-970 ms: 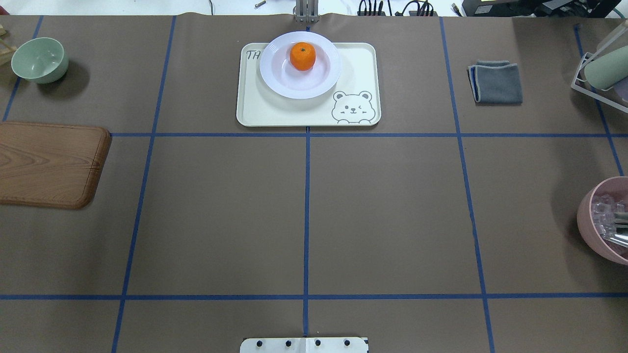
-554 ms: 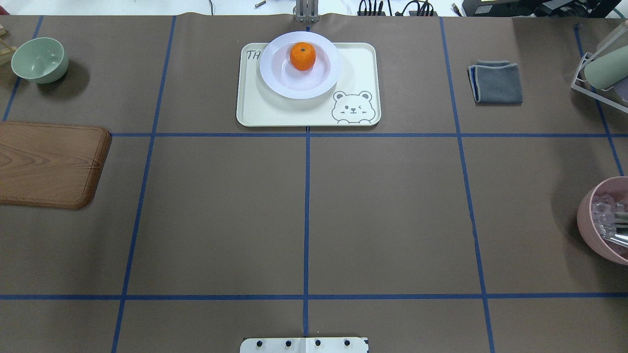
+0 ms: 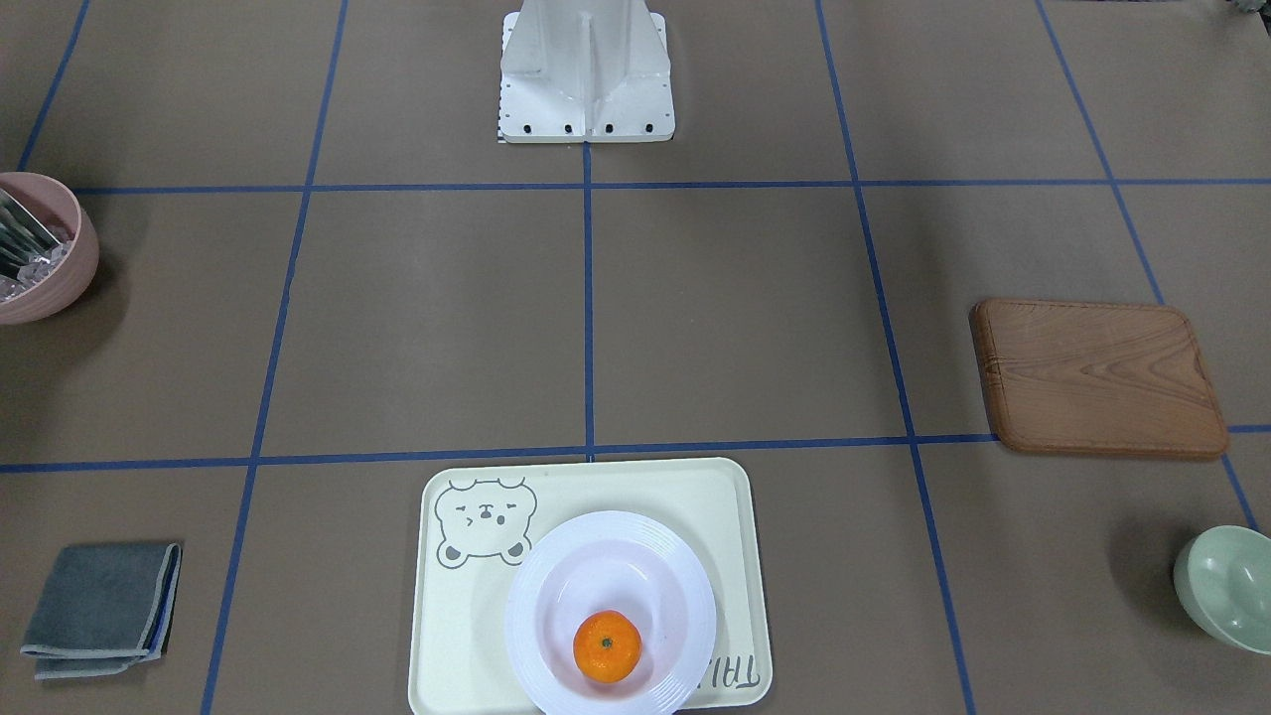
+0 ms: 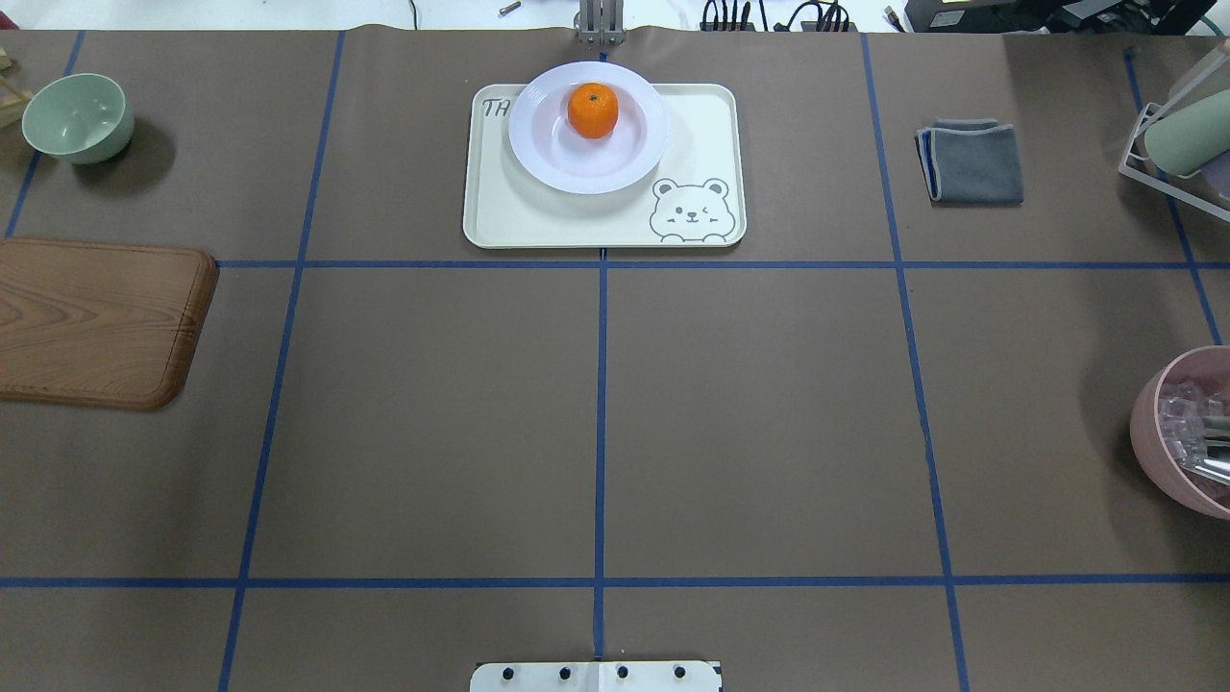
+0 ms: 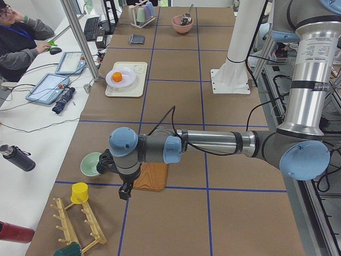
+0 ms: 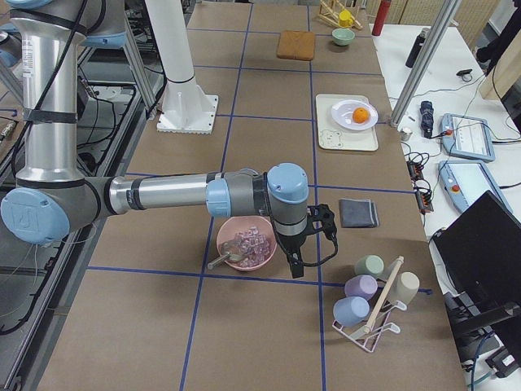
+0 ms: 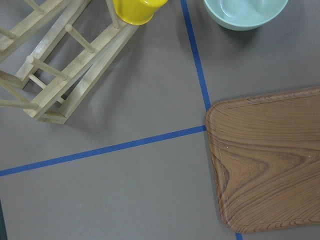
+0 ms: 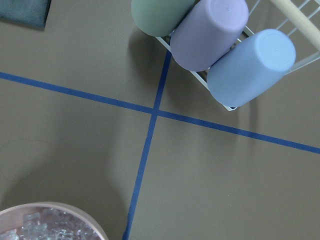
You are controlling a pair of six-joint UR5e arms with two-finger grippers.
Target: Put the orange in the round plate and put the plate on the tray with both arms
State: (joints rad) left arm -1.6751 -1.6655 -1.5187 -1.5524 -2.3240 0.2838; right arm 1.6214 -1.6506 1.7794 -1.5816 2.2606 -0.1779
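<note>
Orange (image 4: 593, 111): small, round, dimpled skin; sits in plate (image 4: 548, 159).
Plate: glossy white, ridged rim; rests on tray (image 4: 577, 226), a matte cream rectangle with rounded corners.
Task looks complete to me.
Left gripper (image 5: 123, 191) hangs beside wooden board (image 5: 152, 178) and right gripper (image 6: 291, 262) beside pink bowl (image 6: 230, 220). Both are well apart from the tray, likely idle; whether their fingers are open or closed I cannot tell.

A: How is the table (image 4: 769, 432) covered?
B: It is viewed steeply from one long side and again from the opposite side. The tray (image 4: 577, 223) is shared by both, and by the two end views, taken from farther off.
A: And the wrists?
B: Close views are aimed straight down, with the wooden board (image 7: 270, 160) at left and the pink bowl (image 8: 55, 205) at right.
</note>
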